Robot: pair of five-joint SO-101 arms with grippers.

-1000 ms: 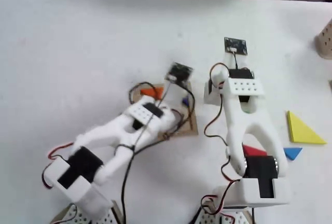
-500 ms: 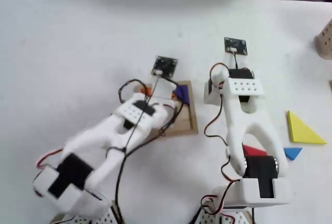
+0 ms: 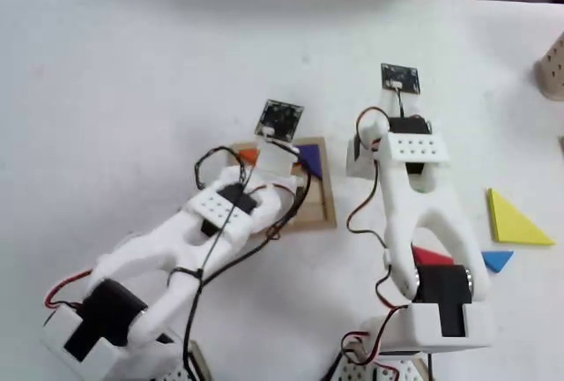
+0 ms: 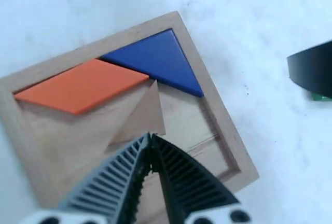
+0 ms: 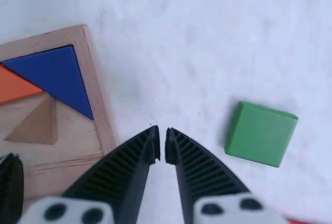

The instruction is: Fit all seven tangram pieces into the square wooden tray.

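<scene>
Three pieces sit in the square wooden tray, just left of the high view's centre: a blue triangle, an orange parallelogram touching it, and a pale wood-coloured triangle. The left end effector hangs over that pale triangle, pinched together and empty. The right end effector shows only a sliver of gap and carries nothing; it is above bare surface between the tray and a green square. A yellow triangle, a red piece and a small blue triangle wait at the right of the high view.

The green square looks the likeliest next pick: spread the jaws wide, straddle two flat sides, descend level, and lift above the rim before crossing. The left arm should clear the tray first.

No writing is legible.
</scene>
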